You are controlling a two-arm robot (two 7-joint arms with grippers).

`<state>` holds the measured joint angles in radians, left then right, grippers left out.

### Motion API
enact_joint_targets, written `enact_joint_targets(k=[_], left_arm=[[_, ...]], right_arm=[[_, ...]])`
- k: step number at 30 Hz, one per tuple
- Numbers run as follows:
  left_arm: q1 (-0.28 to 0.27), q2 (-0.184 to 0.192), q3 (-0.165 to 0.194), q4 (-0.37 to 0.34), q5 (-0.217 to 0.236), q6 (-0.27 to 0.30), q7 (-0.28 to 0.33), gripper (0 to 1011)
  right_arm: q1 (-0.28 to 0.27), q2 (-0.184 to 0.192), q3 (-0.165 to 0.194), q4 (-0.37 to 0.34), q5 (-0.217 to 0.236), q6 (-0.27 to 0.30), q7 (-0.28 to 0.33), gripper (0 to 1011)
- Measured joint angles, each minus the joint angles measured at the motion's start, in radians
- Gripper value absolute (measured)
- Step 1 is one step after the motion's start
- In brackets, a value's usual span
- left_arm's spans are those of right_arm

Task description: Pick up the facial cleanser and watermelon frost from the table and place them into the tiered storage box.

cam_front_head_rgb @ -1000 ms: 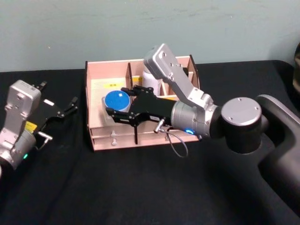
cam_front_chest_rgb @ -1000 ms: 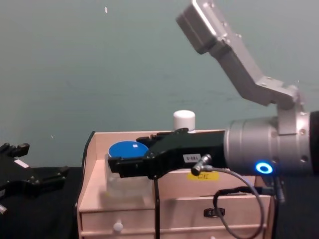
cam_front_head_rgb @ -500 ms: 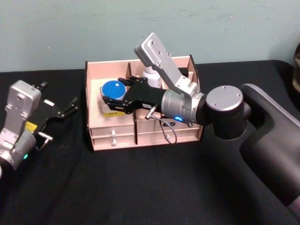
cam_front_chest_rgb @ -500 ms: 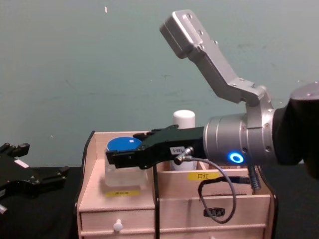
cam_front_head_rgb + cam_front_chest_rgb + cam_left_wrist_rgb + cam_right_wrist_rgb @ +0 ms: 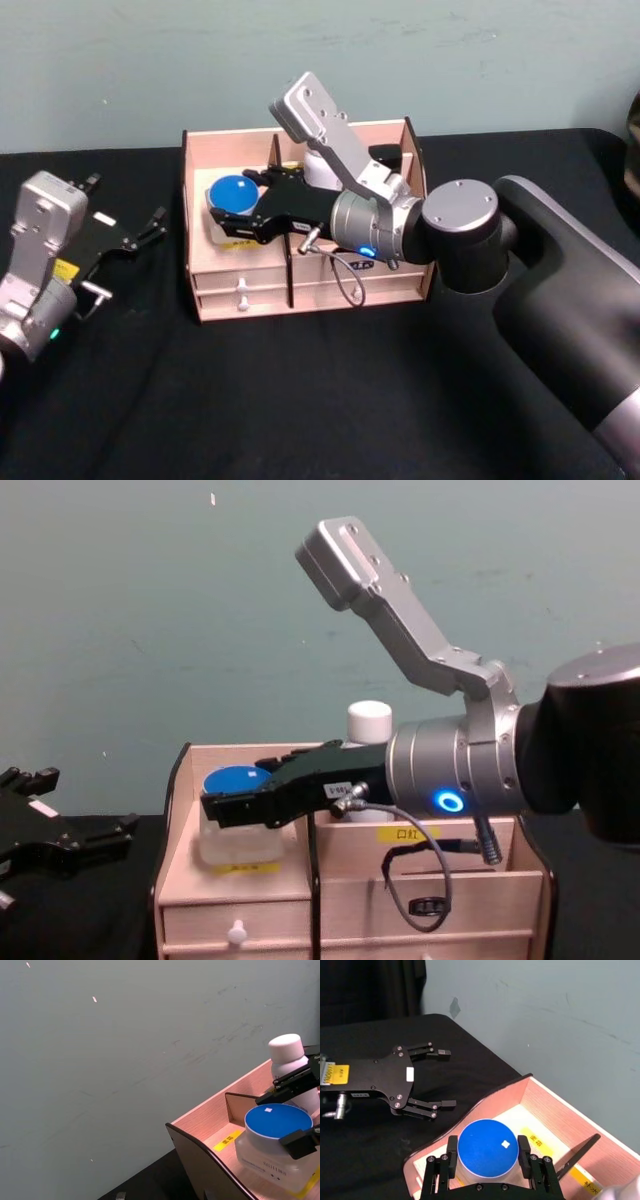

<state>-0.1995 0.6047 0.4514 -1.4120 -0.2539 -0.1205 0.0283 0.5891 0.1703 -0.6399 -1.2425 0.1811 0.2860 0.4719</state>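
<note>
While gripped, the blue-lidded jar (image 5: 229, 195) sits in the rear left compartment of the tiered storage box (image 5: 300, 290), its clear body at or just above a yellow label on the compartment floor; whether it rests there cannot be told.

Item 1: right gripper (image 5: 232, 210). Reaches over the box from the box's right side, jaws pinching the jar at 2 opposite sides just below the lid. In the right wrist view the 2 black fingers (image 5: 451, 1156) flank the blue lid (image 5: 487, 1148).

Item 2: white-capped bottle (image 5: 369, 725). Stands upright in a rear compartment of the box, just right of the jar and behind the right gripper's body.

Item 3: tiered storage box. Pale wood, dark-edged side panels, a divider between the jar's compartment and the bottle's, yellow labels, 2 rows of drawers at the front with white knobs (image 5: 241, 288). Stands on the black surface (image 5: 300, 400) against a pale green wall.

Item 4: left gripper (image 5: 140, 235). Held low over the surface, well left of the box, jaws spread and holding nothing. The right wrist view shows it beyond the box's left panel.

Item 5: cable loop (image 5: 348, 285). Hangs from the right gripper's wrist in front of the box's drawers.
</note>
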Motion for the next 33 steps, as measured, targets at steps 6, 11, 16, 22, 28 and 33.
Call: enact_joint_targets(k=[6, 11, 16, 22, 28, 33], left_arm=[[0.000, 0.000, 0.000, 0.000, 0.000, 0.000, 0.000, 1010], [0.000, 0.000, 0.000, 0.000, 0.000, 0.000, 0.000, 1010], [0.000, 0.000, 0.000, 0.000, 0.000, 0.000, 0.000, 1010], [0.000, 0.000, 0.000, 0.000, 0.000, 0.000, 0.000, 1009], [0.000, 0.000, 0.000, 0.000, 0.000, 0.000, 0.000, 1010], [0.000, 0.000, 0.000, 0.000, 0.000, 0.000, 0.000, 1009]], right_arm=[[0.002, -0.006, 0.003, 0.008, -0.013, 0.014, -0.012, 724], [0.002, -0.005, 0.003, 0.008, -0.014, 0.014, -0.012, 724], [0.002, -0.005, 0.003, 0.008, -0.014, 0.014, -0.012, 724], [0.002, -0.004, 0.003, 0.007, -0.012, 0.013, -0.012, 853], [0.000, -0.005, 0.006, 0.006, -0.012, 0.007, -0.011, 1002], [-0.006, -0.007, 0.015, 0.004, -0.011, -0.010, -0.011, 1002]])
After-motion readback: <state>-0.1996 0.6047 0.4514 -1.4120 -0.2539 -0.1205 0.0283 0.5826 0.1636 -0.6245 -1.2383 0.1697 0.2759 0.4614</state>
